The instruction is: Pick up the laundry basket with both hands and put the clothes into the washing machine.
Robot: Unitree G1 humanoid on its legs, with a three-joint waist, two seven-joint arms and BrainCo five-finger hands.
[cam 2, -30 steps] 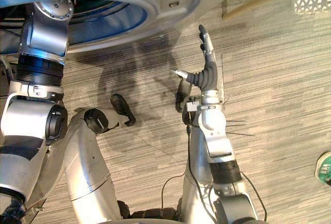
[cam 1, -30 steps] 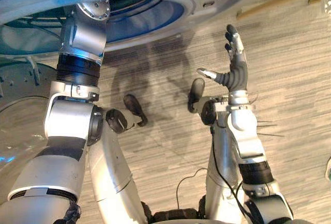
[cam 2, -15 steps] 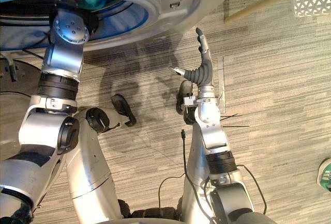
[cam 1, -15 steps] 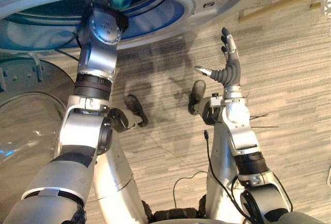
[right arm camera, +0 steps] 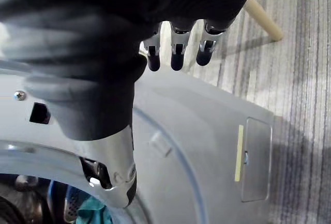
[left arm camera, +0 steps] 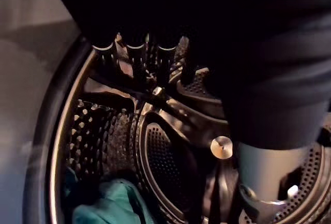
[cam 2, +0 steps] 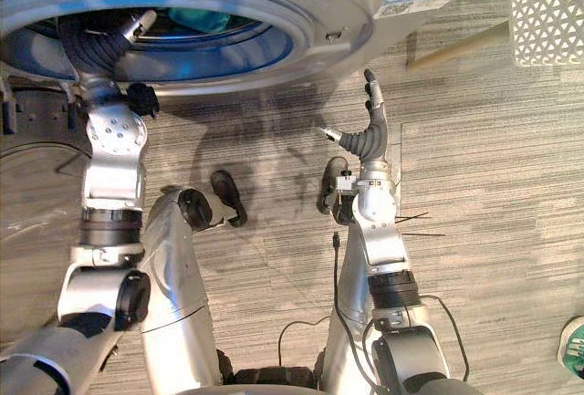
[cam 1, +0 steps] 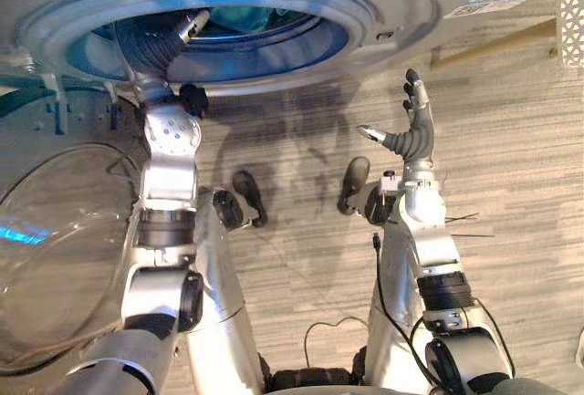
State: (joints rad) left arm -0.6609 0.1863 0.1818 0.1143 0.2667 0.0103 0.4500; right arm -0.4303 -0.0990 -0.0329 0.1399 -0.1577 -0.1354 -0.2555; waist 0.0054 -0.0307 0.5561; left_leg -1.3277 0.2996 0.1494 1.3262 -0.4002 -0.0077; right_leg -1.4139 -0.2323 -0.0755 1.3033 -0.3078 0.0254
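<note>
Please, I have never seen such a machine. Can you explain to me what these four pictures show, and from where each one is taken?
This is a humanoid robot before a washing machine with its glass door open. The two wide pictures come from cameras in its head, looking down; the two close ones come from cameras on its wrists. The left robot hand reaches into the drum, open and holding nothing; teal clothes lie inside. The right robot hand is raised open above the carpet floor, empty. A white basket stands to the right.
</note>
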